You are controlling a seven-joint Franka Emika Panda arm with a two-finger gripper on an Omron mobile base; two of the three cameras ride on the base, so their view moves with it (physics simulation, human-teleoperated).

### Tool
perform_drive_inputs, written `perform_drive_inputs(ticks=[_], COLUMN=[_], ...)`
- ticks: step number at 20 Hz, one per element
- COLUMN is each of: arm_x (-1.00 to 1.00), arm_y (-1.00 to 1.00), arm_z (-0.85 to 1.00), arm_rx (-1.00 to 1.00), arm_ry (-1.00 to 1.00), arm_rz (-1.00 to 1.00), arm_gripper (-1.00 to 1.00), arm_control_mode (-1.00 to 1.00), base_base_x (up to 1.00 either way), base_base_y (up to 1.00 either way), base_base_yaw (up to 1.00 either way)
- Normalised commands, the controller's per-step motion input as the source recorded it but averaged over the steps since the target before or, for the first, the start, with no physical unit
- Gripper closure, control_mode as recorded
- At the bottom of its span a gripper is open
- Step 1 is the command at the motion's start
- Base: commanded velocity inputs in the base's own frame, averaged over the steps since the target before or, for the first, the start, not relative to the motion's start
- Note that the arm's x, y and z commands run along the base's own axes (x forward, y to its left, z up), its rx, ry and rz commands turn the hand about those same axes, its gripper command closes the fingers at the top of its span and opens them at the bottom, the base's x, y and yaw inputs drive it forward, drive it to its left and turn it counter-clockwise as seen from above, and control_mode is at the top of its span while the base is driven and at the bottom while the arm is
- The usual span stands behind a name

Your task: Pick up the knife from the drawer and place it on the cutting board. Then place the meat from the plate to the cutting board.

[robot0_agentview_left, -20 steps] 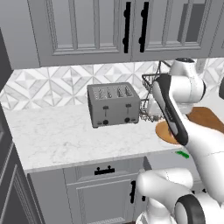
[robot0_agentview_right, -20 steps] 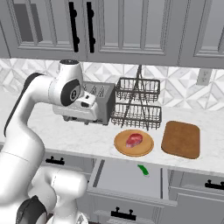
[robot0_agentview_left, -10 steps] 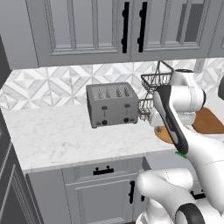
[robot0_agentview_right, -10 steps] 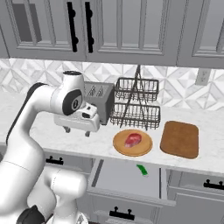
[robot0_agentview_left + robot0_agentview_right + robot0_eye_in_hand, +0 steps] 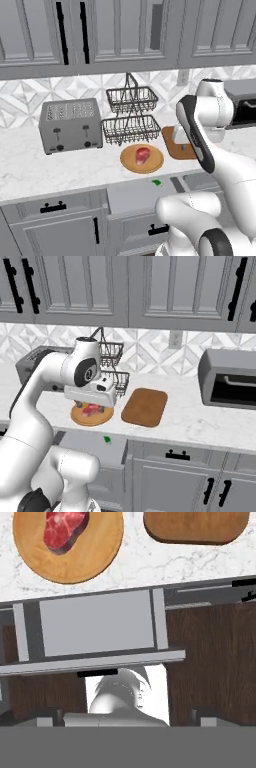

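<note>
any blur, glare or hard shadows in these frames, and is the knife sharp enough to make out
Left base view: flat even light, no glare, the knife just a small green fleck. Right base view: same soft render, faint shadow under the cutting board. Hand view: crisp meat, dim under the counter.

Kitchen wall and counter, seen from both sides of the base.
Grey upper cabinets (image 5: 120,30) with black bar handles hang over a white-and-grey geometric tile backsplash (image 5: 150,353) carrying one outlet (image 5: 174,340). The white marble counter (image 5: 45,170) bears a toaster (image 5: 70,126), a two-tier wire rack (image 5: 131,117) and what looks like a microwave (image 5: 227,378). Grey lower cabinets (image 5: 185,478); dark wood floor (image 5: 210,657).
</note>
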Motion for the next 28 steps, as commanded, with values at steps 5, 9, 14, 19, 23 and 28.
perform_drive_inputs(ticks=[5,9,14,19,23,28], arm_x=[0.00,0.00,0.00,0.00,0.00,0.00], arm_y=[0.00,0.00,0.00,0.00,0.00,0.00], arm_z=[0.00,0.00,0.00,0.00,0.00,0.00], arm_rx=[0.00,0.00,0.00,0.00,0.00,0.00], arm_ry=[0.00,0.00,0.00,0.00,0.00,0.00], arm_rz=[0.00,0.00,0.00,0.00,0.00,0.00], arm_gripper=[-1.00,-1.00,-1.00,-1.00,-1.00,-1.00], arm_control_mode=[1.00,1.00,1.00,1.00,1.00,1.00], base_base_x=[0.06,0.11,0.22,0.31,0.21,0.31], base_base_y=[-0.71,-0.78,-0.66,-0.43,-0.24,0.00], base_base_yaw=[0.00,0.00,0.00,0.02,0.00,0.00])
